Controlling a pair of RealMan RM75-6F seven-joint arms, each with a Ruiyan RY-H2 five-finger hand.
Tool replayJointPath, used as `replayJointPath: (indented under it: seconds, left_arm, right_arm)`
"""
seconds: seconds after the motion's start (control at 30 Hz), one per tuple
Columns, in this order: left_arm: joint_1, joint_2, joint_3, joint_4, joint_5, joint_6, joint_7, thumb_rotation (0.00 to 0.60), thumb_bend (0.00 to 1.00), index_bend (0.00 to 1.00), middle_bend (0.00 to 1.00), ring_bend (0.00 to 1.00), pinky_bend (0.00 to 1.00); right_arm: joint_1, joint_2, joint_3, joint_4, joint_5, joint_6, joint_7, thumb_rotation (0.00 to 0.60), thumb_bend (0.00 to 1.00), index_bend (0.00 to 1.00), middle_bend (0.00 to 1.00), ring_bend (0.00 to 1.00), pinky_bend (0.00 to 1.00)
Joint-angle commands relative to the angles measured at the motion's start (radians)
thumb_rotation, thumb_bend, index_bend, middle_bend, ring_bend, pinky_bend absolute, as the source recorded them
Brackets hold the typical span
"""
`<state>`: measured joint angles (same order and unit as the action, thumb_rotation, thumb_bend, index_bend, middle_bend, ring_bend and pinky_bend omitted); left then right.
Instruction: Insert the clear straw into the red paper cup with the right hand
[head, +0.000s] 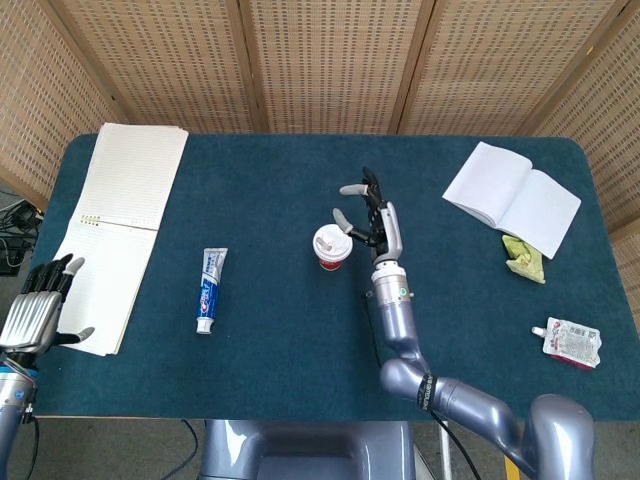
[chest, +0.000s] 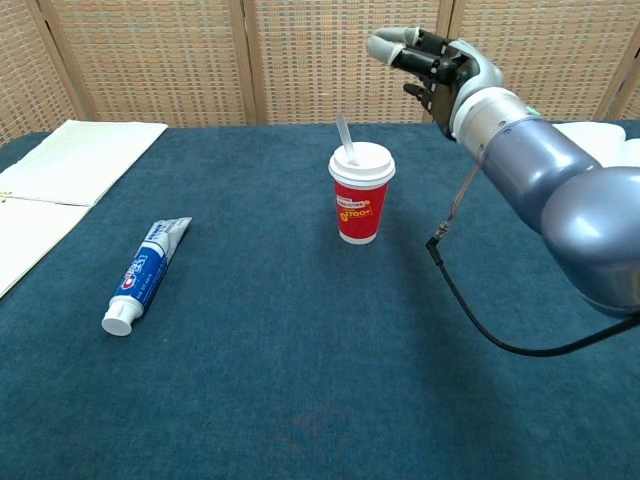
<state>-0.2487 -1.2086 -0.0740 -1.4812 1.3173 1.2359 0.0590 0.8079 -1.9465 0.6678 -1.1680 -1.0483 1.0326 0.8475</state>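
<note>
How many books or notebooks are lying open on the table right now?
2. A large lined notebook lies at the table's left edge, near the left robot hand. A smaller open booklet lies at the far right corner. None seems hidden.
</note>
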Motion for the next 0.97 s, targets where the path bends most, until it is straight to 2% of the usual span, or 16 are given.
replayJointPath:
  seconds: [0.03,0.2,0.3,0.43,0.53,0.67,0.73,0.83,0.97]
  left_arm:
    - [0.001,0.001,0.001,-0.002,0.002,0.002,-0.001,0.600,0.13,0.00,0.00,0.00,0.00]
    - [0.003,0.002,0.002,-0.007,0.012,0.011,-0.002,0.600,0.13,0.00,0.00,0.00,0.00]
    - [0.005,0.002,0.003,-0.011,0.020,0.021,-0.003,0.600,0.13,0.00,0.00,0.00,0.00]
    - [0.010,0.001,0.003,-0.015,0.032,0.039,-0.003,0.600,0.13,0.00,0.00,0.00,0.00]
    - [0.016,-0.001,0.004,-0.016,0.042,0.059,0.001,0.600,0.13,0.00,0.00,0.00,0.00]
    - [0.024,-0.005,0.005,-0.021,0.059,0.088,0.016,0.600,0.13,0.00,0.00,0.00,0.00]
    - [0.028,-0.007,0.007,-0.026,0.066,0.100,0.026,0.600,0.13,0.00,0.00,0.00,0.00]
    - [0.032,-0.009,0.010,-0.033,0.076,0.113,0.045,0.600,0.13,0.00,0.00,0.00,0.00]
    - [0.036,-0.009,0.018,-0.046,0.087,0.123,0.076,0.600,0.12,0.00,0.00,0.00,0.00]
  right_arm:
    - [-0.025,0.032,-0.010,-0.034,-0.017,0.018,-0.018,0.600,0.46,0.44,0.07,0.00,0.00]
    - [-0.094,0.136,-0.052,-0.125,-0.068,0.048,-0.074,0.600,0.42,0.39,0.02,0.00,0.00]
    - [-0.150,0.232,-0.103,-0.190,-0.116,0.051,-0.125,0.600,0.39,0.35,0.00,0.00,0.00]
    - [-0.240,0.405,-0.200,-0.263,-0.202,0.055,-0.235,0.600,0.36,0.31,0.00,0.00,0.00]
    - [-0.318,0.521,-0.282,-0.285,-0.263,0.111,-0.385,0.600,0.34,0.25,0.00,0.00,0.00]
    - [-0.402,0.621,-0.377,-0.280,-0.305,0.187,-0.625,0.600,0.32,0.10,0.00,0.00,0.00]
    - [-0.445,0.656,-0.415,-0.280,-0.302,0.226,-0.741,0.600,0.32,0.06,0.00,0.00,0.00]
    - [-0.505,0.691,-0.464,-0.289,-0.303,0.279,-0.846,0.600,0.30,0.02,0.00,0.00,0.00]
    - [-0.578,0.706,-0.521,-0.278,-0.323,0.355,-0.910,0.600,0.29,0.00,0.00,0.00,0.00]
